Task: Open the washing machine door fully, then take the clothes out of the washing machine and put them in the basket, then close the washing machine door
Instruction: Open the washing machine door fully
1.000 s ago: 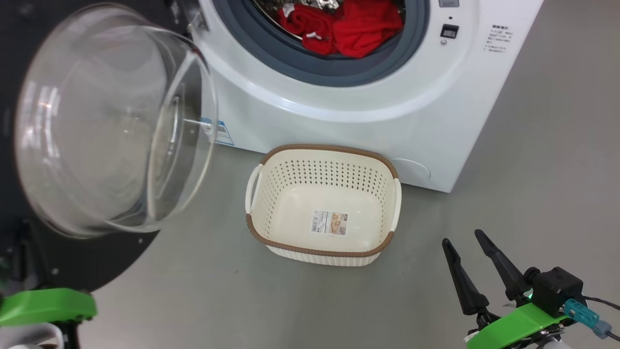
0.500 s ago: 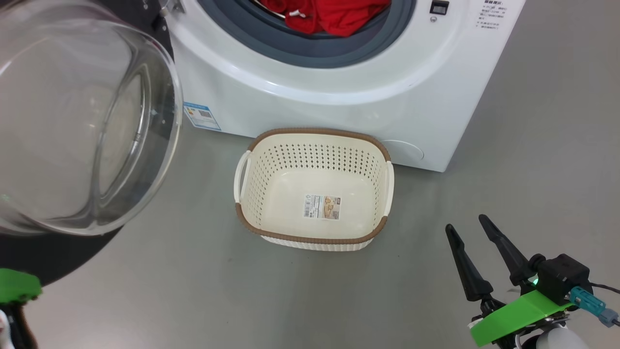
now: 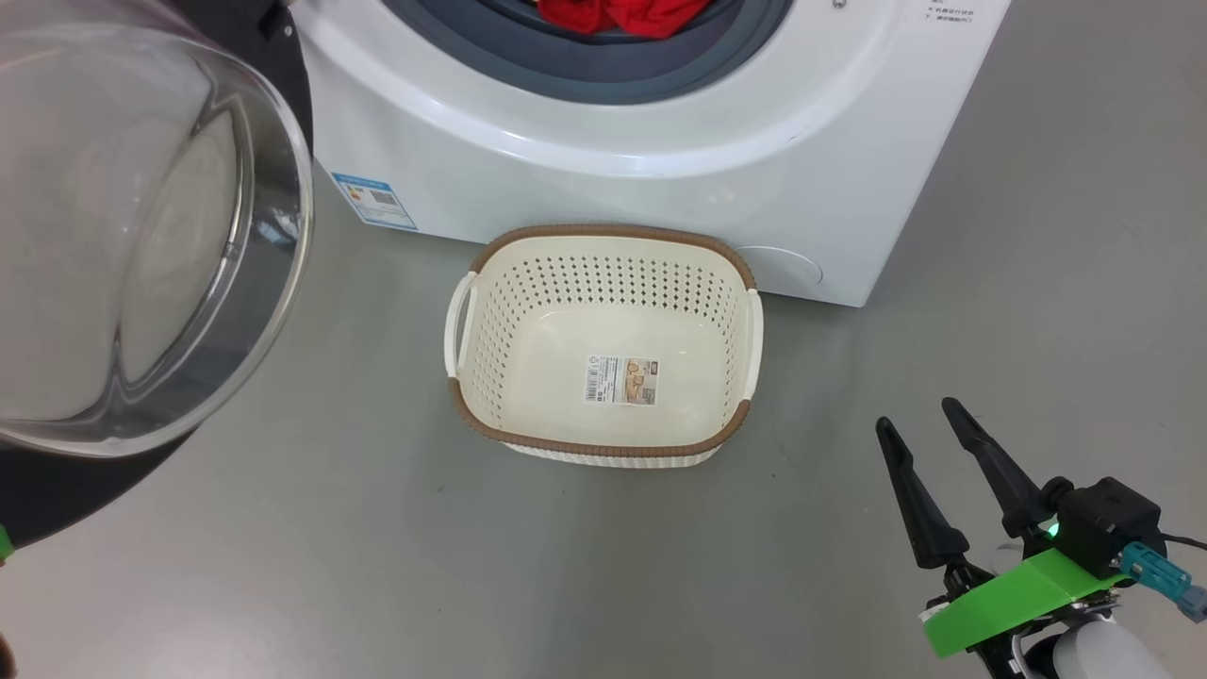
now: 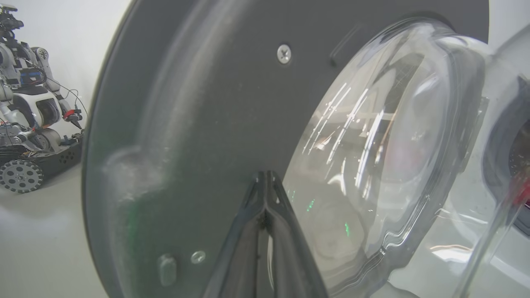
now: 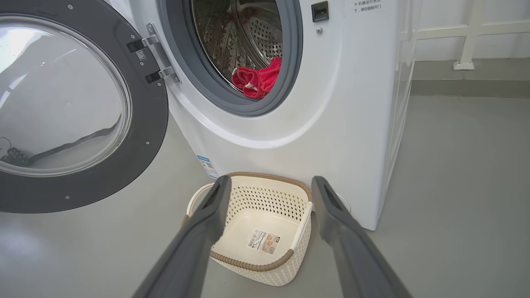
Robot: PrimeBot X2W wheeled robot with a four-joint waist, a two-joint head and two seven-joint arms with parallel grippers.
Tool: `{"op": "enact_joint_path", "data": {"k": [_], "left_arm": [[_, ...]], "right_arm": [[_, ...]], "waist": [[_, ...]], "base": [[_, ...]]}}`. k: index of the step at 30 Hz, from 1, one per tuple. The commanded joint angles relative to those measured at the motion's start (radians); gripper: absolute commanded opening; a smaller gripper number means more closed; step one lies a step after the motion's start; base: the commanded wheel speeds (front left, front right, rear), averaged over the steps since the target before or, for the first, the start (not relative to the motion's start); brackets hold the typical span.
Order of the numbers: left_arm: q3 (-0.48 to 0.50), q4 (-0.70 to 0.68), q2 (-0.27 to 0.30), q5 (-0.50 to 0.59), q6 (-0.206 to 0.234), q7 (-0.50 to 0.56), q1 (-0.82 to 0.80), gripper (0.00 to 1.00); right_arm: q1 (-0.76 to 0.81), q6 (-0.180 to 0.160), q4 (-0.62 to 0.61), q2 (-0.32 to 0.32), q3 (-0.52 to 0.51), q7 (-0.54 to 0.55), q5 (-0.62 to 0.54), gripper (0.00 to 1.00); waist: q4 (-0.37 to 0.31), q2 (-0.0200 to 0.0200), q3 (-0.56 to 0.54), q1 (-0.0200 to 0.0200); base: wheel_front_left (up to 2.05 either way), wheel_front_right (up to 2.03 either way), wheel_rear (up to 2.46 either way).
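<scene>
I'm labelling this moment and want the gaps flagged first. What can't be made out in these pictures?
- Bright red clothes: head view's top edge cuts them off; in the right wrist view they lie bunched, so no count.
- Shut left gripper: left wrist view cannot settle whether its tips touch the round black-rimmed glass door.
- Paper label in the cream perforated basket: print too small.

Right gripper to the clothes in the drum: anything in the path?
Nothing visible between the right gripper and the clothes: the washing machine door hangs open to one side, and the basket sits on the floor below the drum mouth.
</scene>
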Motion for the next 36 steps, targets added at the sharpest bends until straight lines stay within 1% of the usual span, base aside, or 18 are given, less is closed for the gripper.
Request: {"op": "enact_joint_path", "data": {"k": [1, 6, 9, 18, 22, 24, 25, 26, 29, 30, 31, 32, 33, 36], "left_arm": [[0.036, -0.010, 0.062, 0.014, -0.005, -0.004, -0.020, 0.00], [0.037, 0.015, 0.063, 0.028, -0.028, -0.004, -0.024, 0.00], [0.035, 0.014, 0.052, 0.032, -0.044, -0.004, -0.012, 0.00], [0.017, -0.035, 0.000, 0.037, -0.078, -0.004, 0.063, 0.00], [-0.008, -0.080, -0.031, 0.038, -0.086, -0.004, 0.114, 0.05], [-0.025, -0.104, -0.045, 0.036, -0.089, -0.004, 0.140, 0.14], [-0.035, -0.115, -0.051, 0.033, -0.090, -0.004, 0.153, 0.20], [-0.045, -0.126, -0.056, 0.030, -0.090, -0.004, 0.166, 0.23], [-0.082, -0.154, -0.068, 0.017, -0.092, -0.004, 0.205, 0.45], [-0.097, -0.162, -0.070, 0.011, -0.092, -0.004, 0.216, 0.56], [-0.125, -0.173, -0.072, -0.004, -0.092, -0.004, 0.225, 0.83], [-0.155, -0.183, -0.073, -0.017, -0.093, -0.004, 0.236, 0.96], [-0.180, -0.192, -0.074, -0.027, -0.093, -0.004, 0.248, 1.00], [-0.239, -0.219, -0.074, -0.058, -0.093, -0.004, 0.278, 1.00]], "right_arm": [[-0.022, 0.008, -0.026, -0.010, 0.015, -0.009, -0.001, 1.00], [-0.025, 0.008, -0.021, -0.006, 0.015, -0.009, -0.007, 1.00], [-0.024, 0.008, -0.018, 0.001, 0.010, -0.009, -0.010, 1.00], [-0.021, 0.008, -0.012, 0.014, 0.011, -0.009, -0.010, 1.00], [-0.016, 0.008, -0.011, 0.019, 0.005, -0.009, -0.011, 1.00], [-0.013, 0.008, -0.010, 0.022, 0.002, -0.009, -0.011, 1.00], [-0.010, 0.008, -0.009, 0.024, 0.000, -0.009, -0.011, 1.00], [-0.007, 0.008, -0.010, 0.026, -0.003, -0.009, -0.011, 1.00], [0.004, 0.008, -0.010, 0.033, -0.013, -0.009, -0.011, 1.00], [0.008, 0.008, -0.010, 0.035, -0.015, -0.009, -0.011, 1.00], [0.011, 0.008, -0.010, 0.037, -0.019, -0.009, -0.011, 1.00], [0.014, 0.008, -0.011, 0.039, -0.024, -0.009, -0.011, 1.00], [0.017, 0.008, -0.011, 0.040, -0.028, -0.009, -0.011, 1.00], [0.025, 0.008, -0.012, 0.044, -0.037, -0.009, -0.012, 1.00]], "waist": [[0.001, 0.0000, -0.001, 0.0000], [0.003, 0.0000, -0.016, 0.0000], [0.003, 0.0000, -0.033, 0.0000], [-0.012, 0.0000, -0.078, 0.0000], [-0.024, 0.0000, -0.102, 0.0000], [-0.030, 0.0000, -0.112, 0.0000], [-0.034, 0.0000, -0.119, 0.0000], [-0.037, 0.0000, -0.124, 0.0000], [-0.049, 0.0000, -0.138, 0.0000], [-0.053, 0.0000, -0.142, 0.0000], [-0.057, 0.0000, -0.144, 0.0000], [-0.060, 0.0000, -0.145, 0.0000], [-0.066, 0.0000, -0.147, 0.0000], [-0.084, 0.0000, -0.153, 0.0000]], "base": [[0.00, 0.00, 0.00], [0.00, 0.00, 0.00], [0.00, 0.00, 0.00], [0.00, 0.00, 0.00], [0.00, 0.00, 0.00], [0.00, 0.00, 0.00], [0.00, 0.00, 0.00], [0.00, 0.00, 0.00], [0.00, 0.00, 0.00], [0.00, 0.00, 0.00], [0.00, 0.00, 0.00], [0.00, 0.00, 0.00], [0.00, 0.00, 0.00], [0.00, 0.00, 0.00]]}}
